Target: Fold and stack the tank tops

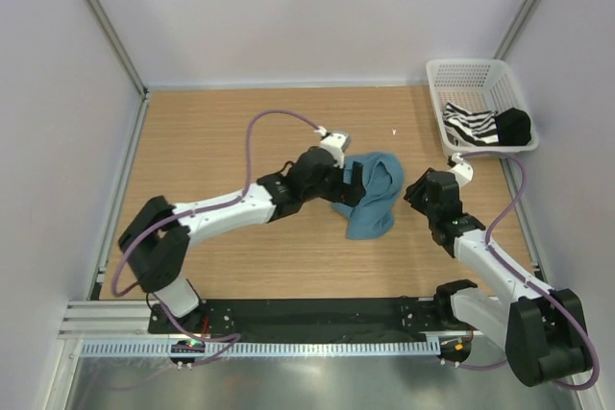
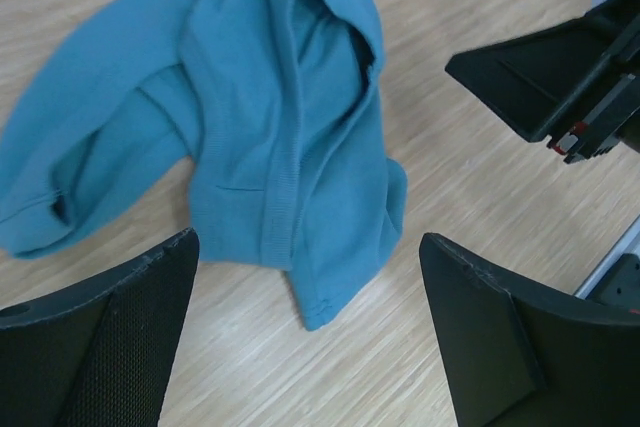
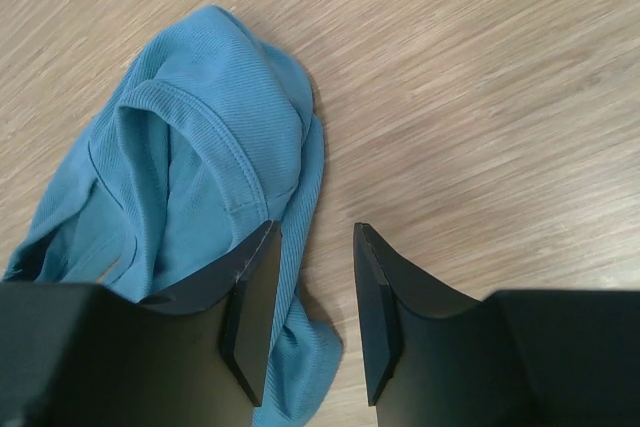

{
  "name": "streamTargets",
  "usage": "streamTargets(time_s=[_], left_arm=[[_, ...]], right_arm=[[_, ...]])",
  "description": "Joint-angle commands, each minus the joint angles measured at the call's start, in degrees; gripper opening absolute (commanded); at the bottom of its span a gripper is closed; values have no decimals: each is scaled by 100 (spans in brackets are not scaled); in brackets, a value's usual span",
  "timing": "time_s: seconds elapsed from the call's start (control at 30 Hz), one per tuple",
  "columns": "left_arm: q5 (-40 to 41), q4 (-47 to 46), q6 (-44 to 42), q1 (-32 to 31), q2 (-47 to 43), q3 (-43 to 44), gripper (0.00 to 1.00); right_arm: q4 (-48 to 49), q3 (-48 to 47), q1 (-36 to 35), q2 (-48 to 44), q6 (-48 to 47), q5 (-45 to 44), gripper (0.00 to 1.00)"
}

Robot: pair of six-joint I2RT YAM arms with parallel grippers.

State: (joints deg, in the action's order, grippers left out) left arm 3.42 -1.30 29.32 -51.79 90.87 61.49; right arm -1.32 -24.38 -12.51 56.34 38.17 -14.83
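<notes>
The teal-blue tank top lies crumpled on the wooden table, near the middle right. It also shows in the left wrist view and the right wrist view. My left gripper is open wide and empty just left of it; a hem corner lies below its jaws. My right gripper is open and empty at the top's right edge, with both fingers just off the cloth's edge. The black and white striped tank top lies in the white mesh basket.
The basket stands at the back right corner, with a black item beside the striped top. Grey walls close the table on the left, back and right. A black rail runs along the near edge.
</notes>
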Motion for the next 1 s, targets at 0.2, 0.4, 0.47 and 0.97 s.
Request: streamTargets(time_s=[0.2,0.4,0.47,0.97], left_arm=[[308,2308,-190,-253,1819,2234,87],[650,2529,-93,-253,2338,2648,82],[791,2634,-154,-244,2514,2858,77],[598,1705,626,1773,-294,147,0]], right_arm=[[1125,390,-5,10,173,-327,44],[1248,592,3,-246,147,-565,44],[1292,610,3,-220,147,-530,44],[1968,601,-32,369,-126,664,44]])
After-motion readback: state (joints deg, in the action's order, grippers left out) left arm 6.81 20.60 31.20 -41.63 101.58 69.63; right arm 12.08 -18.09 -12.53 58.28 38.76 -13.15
